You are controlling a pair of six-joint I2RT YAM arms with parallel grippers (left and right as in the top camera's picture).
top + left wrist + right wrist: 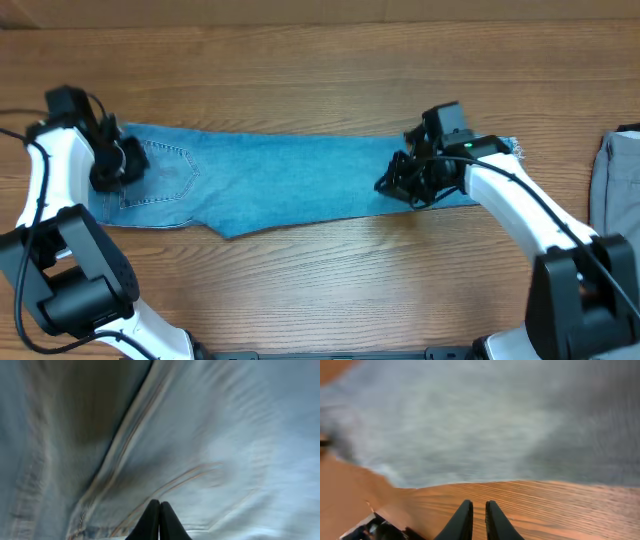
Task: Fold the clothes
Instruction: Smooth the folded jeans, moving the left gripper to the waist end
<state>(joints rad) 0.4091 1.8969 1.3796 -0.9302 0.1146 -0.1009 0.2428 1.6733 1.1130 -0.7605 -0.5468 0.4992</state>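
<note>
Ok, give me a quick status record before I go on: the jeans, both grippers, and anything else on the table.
garment: light blue denim jeans, laid flat lengthwise on the brown wooden table
orientation: waist at the left arm's end, frayed hem at the right arm's end
left gripper: shut, fingertips together, at the stitched back pocket; pinched cloth not discernible
right gripper: slightly open, nothing between the fingers, over wood at the denim's edge
other: plain grey garment at the right table edge, apart from the jeans
</note>
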